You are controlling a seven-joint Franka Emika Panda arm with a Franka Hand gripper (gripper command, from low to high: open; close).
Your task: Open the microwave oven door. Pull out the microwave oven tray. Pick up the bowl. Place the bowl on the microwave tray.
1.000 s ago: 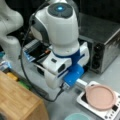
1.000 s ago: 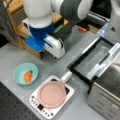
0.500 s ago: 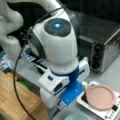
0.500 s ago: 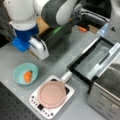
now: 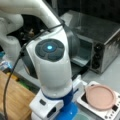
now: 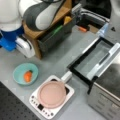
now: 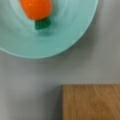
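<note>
Progress is showing partway. In a front view the microwave oven [image 5: 100, 45] is sitting at the desk's far right with its cavity exposed, while the arm's blue-and-white wrist is filling the foreground; the gripper itself is not showing, so I cannot tell how its jaws stand.

In a front view the microwave oven door [image 6: 93, 58] is lying folded down, so it is open; whether the tray is drawn out I cannot tell. The bowl [image 6: 25, 73], holding a toy carrot [image 6: 28, 76], is resting on the desk [image 6: 57, 52] near its left edge, beside the white appliance [image 6: 51, 96].

In the wrist view the bowl [image 7: 62, 30] is lying just below the camera, not yet lifted, near a wooden corner [image 7: 91, 102].
</note>
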